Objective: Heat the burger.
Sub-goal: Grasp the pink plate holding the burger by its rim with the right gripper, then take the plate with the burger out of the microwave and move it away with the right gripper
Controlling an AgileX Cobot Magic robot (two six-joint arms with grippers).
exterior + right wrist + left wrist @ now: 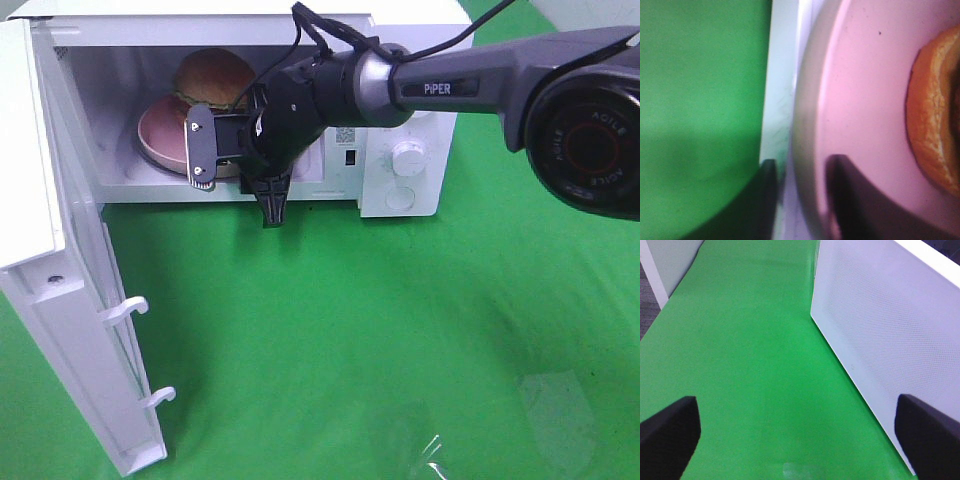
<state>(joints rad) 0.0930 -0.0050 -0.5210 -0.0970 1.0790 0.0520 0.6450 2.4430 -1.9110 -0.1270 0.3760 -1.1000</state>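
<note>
The green cloth [400,330] is covering the work surface. On it a white microwave [410,160] is standing with its door [70,300] swung wide to the left of the high view. Inside the cavity a pink plate [160,135] is carrying the burger [213,78], which is sitting toward the plate's far side, bun uppermost. The right arm [470,85] is reaching across into the opening. The right gripper [800,167] is straddling the plate's near rim, one finger [842,172] lying on the pink surface and the other outside the rim; the jaws are narrowed around the rim, though firm clamping cannot be told. The left gripper [795,427] is hanging spread wide over bare cloth beside the door, grasping nothing.
</note>
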